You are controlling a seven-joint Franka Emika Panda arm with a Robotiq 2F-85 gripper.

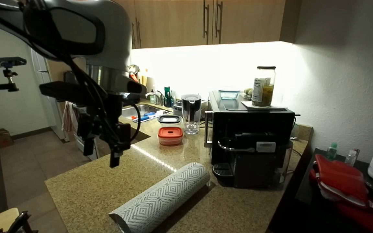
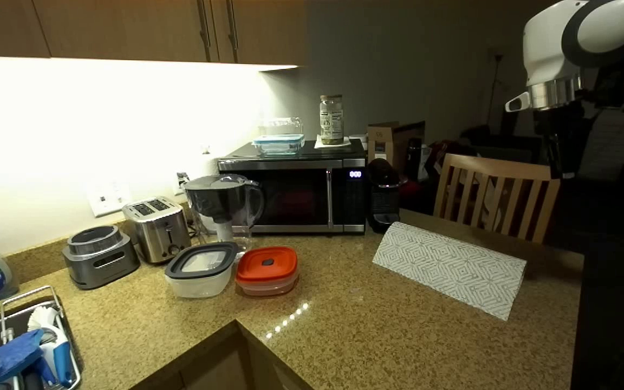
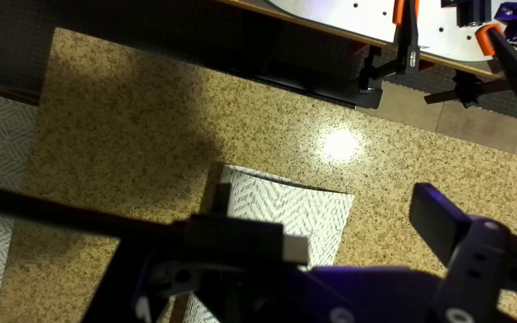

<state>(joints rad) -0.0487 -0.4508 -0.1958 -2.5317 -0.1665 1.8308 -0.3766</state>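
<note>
My gripper (image 1: 102,156) hangs in the air above the stone counter (image 1: 83,184), with its fingers pointing down. It is open, and nothing shows between the fingers in the wrist view (image 3: 323,197). A white and grey patterned mat (image 1: 167,197) lies curled or folded over on the counter. The mat also shows in an exterior view (image 2: 453,265). In the wrist view the mat (image 3: 281,202) lies below the gripper, partly hidden by the left finger. The gripper is apart from it. In an exterior view the gripper (image 2: 561,162) is dark and blurred; its fingers are hard to tell apart.
Beyond the mat stand a coffee machine (image 1: 254,161), a microwave (image 2: 290,200) bearing a jar (image 2: 331,120) and glass container (image 2: 279,144), a pitcher (image 2: 225,208), an orange-lidded container (image 2: 267,271) and a grey-lidded one (image 2: 202,269). A chair (image 2: 499,168) and clamps (image 3: 406,54) border the counter.
</note>
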